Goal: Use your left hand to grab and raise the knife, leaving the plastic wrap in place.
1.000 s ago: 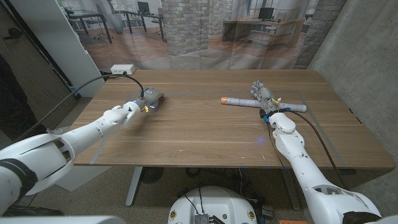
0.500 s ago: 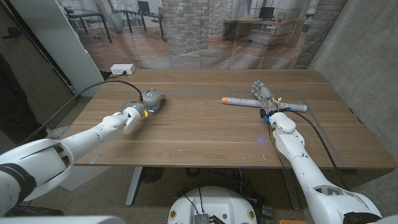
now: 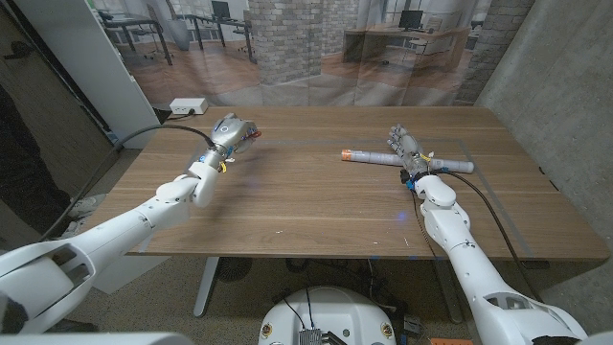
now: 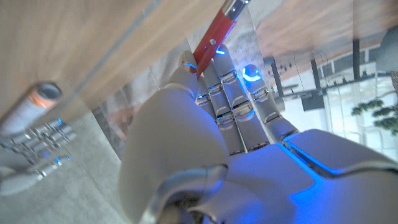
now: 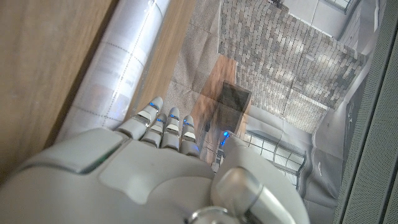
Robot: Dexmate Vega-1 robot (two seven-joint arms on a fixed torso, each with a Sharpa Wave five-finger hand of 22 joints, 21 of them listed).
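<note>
Knife, red-handled, is gripped in the left robot hand, fingers curled around it above the table.

Even, soft daylight on my head view, faint shadows, wide-angle bowing at edges, my wrist views close, blurred, blue-lit.

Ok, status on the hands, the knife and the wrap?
Left hand grips knife by red handle, raised off table. Right hand open beside plastic wrap roll, which lies on the table. Nothing in the way.
</note>
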